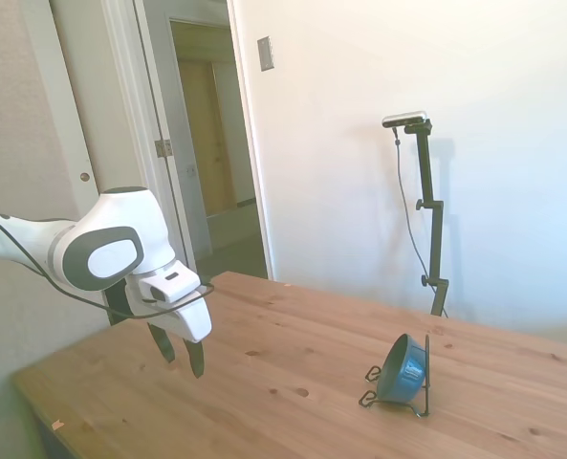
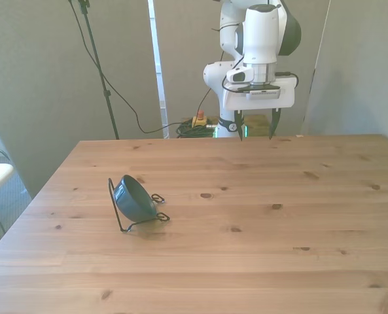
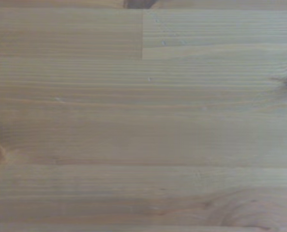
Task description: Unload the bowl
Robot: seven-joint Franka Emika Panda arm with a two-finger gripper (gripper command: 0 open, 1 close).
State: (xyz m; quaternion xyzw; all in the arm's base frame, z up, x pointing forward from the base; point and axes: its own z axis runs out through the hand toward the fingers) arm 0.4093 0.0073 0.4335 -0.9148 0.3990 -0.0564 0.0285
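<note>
Well apart from pincer: bowl

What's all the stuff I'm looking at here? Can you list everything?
bowl: one, dark blue, tipped on its side in the rack, on the front view's left part of the table.
rack: one, thin black wire, on the table, holding the bowl.
table: one, light wood with knots; it fills the wrist view.
cables: dark, on the floor behind the table.
doorway: one, open, white frame, behind the table in the side view.
arm: one, white, above the table's far edge.
claw: one, dark fingers, open, empty, away from the bowl.
</note>
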